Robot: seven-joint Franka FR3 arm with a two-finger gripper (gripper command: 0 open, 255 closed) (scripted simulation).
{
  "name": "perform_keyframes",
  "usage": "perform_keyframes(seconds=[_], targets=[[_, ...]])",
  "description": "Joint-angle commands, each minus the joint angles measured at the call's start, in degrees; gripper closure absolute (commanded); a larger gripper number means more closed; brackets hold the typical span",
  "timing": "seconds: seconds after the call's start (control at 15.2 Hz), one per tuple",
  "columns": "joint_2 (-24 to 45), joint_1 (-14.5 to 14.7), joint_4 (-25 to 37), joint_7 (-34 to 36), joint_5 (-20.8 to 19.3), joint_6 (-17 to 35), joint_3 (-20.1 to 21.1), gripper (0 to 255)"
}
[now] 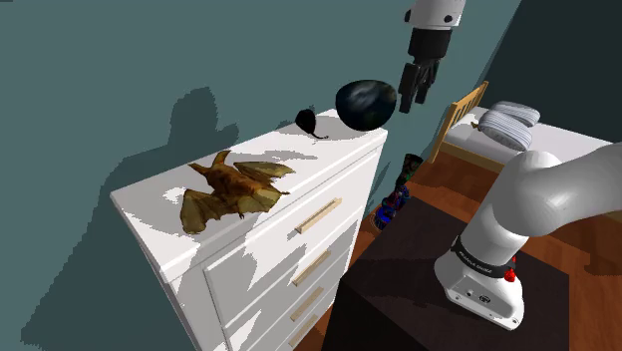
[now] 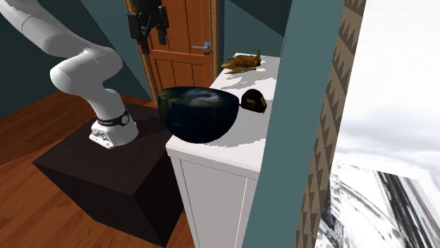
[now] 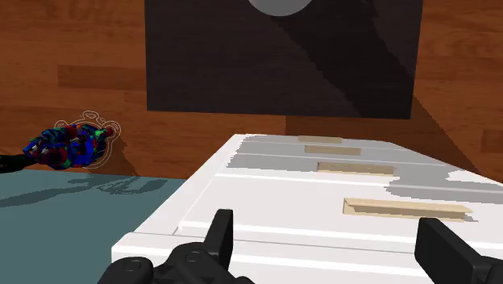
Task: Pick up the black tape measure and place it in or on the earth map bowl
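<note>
The black tape measure [image 1: 311, 122] lies on the white dresser's top [image 1: 169, 224] near the wall; its yellow-marked face shows in the second exterior view [image 2: 253, 101]. The dark earth map bowl [image 1: 366, 104] stands at the dresser's end corner, just beside the tape measure [image 2: 197, 113]. My gripper [image 1: 417, 88] hangs open and empty in the air above the dresser's drawer-front side, well higher than the bowl. In the wrist view the fingers [image 3: 219, 231] stand wide apart over the dresser's drawer front [image 3: 322, 202].
A brown bat figure [image 1: 234, 189] lies on the dresser's near half [image 2: 242, 63]. A colourful toy [image 1: 397, 199] sits on the wooden floor by the dresser [image 3: 72, 145]. A bed [image 1: 518, 125] stands beyond, a wooden door [image 2: 180, 42] behind the arm, and the dark stand [image 2: 106, 169] below.
</note>
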Motion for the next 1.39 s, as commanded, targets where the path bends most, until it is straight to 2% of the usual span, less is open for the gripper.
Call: perform_keyframes(seconds=[0.0, 0.66, 1.32], targets=[[0.00, 0.00, 0.00, 0.00, 0.00, 0.00, 0.00, 0], [22.24, -0.66, 10.60, 2.27, -0.22, 11.64, 1.79, 0], [44.96, -0.94, 28.74, 4.98, -2.01, 16.11, 2.93, 0]])
